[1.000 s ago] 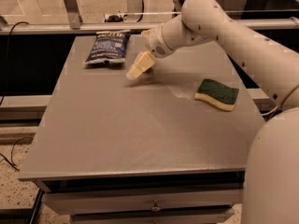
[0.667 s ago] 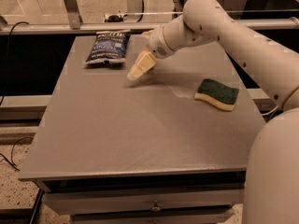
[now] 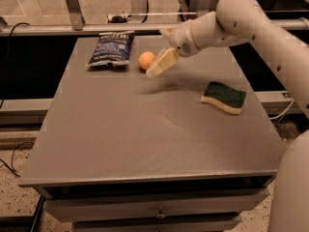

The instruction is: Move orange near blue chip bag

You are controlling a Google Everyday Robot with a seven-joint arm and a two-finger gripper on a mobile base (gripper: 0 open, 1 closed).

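Cream gripper (image 3: 159, 64) just beside orange (image 3: 146, 60), contact unclear.

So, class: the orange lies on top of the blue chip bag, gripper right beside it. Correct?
No. In the camera view the orange lies on the table beside the blue chip bag, not on top; the gripper is right beside it.

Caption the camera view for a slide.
The orange sits on the grey table beside the blue chip bag, gripper close beside it.
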